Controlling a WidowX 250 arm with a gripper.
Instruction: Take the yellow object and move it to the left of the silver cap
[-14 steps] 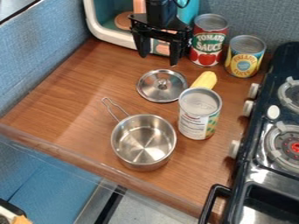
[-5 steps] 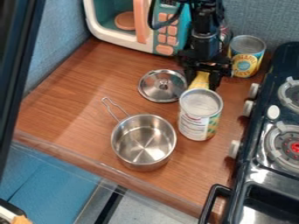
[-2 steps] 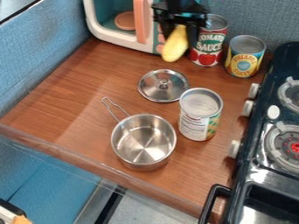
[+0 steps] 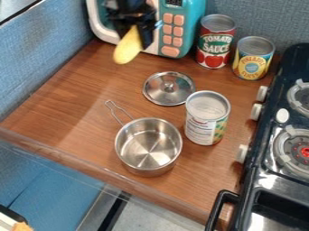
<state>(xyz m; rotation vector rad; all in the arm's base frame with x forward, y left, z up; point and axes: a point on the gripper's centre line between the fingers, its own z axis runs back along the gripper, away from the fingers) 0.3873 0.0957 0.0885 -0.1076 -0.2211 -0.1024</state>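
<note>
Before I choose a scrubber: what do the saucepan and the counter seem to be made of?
The saucepan looks like polished metal, likely stainless steel: its silvery wall and base throw bright reflections. The counter looks like wood with a satin finish, going by its brown streaky grain, though it could be a wood-look laminate.

Brown counter (image 4: 72,106) carries microwave (image 4: 192,27), cans (image 4: 206,128), lid (image 4: 158,93), pot (image 4: 147,146).

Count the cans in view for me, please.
3: a red can beside the microwave, a yellow can between it and the stove, and a white-labelled can beside the pot.
</note>
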